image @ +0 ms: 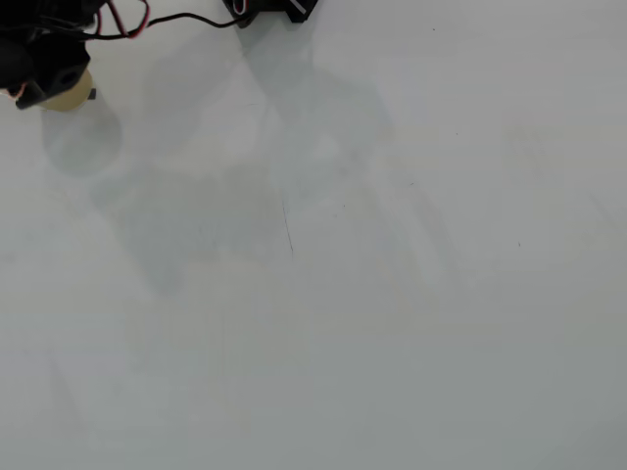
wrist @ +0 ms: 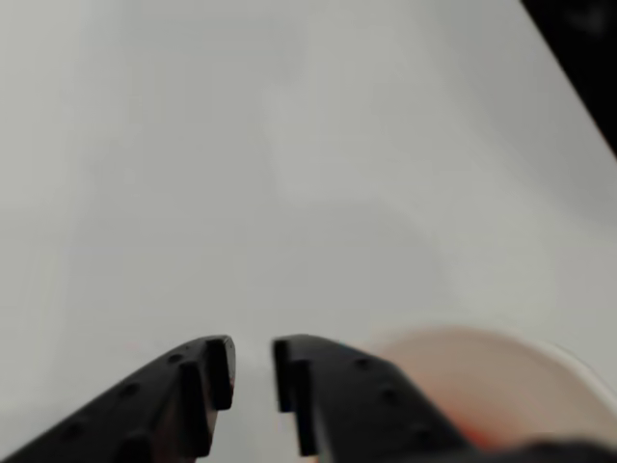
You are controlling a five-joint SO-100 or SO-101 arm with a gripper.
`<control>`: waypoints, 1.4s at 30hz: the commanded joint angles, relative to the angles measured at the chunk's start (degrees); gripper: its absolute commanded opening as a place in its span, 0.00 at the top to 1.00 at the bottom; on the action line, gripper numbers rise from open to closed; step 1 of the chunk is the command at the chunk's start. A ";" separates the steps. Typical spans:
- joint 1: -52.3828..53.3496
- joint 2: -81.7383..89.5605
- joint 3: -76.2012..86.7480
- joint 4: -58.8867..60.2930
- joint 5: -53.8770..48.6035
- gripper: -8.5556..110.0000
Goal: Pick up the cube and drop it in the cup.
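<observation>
In the wrist view my gripper (wrist: 253, 374) fills the bottom edge. Its two black fingers stand a small gap apart with only white table between the tips. Just right of the right finger sits the cup (wrist: 492, 381), cream and blurred, its round mouth partly hidden by that finger. A blurred reddish patch (wrist: 465, 434) shows low in the cup's mouth; it may be the cube, but I cannot tell. In the overhead view the cup (image: 71, 96) peeks out at the far top left from under the black arm (image: 39, 59). No cube lies on the table there.
The white table (image: 323, 294) fills the overhead view, crossed by soft shadows. Red and black cables (image: 127, 24) run along the top edge to a black part (image: 274, 10). A dark strip (wrist: 583, 58) beyond the table's edge shows at the wrist view's top right.
</observation>
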 commanded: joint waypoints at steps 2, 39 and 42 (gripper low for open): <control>-6.94 10.81 2.11 -2.37 0.79 0.93; -56.78 54.49 46.67 -7.56 0.18 0.92; -58.62 55.90 48.25 -7.12 0.18 0.92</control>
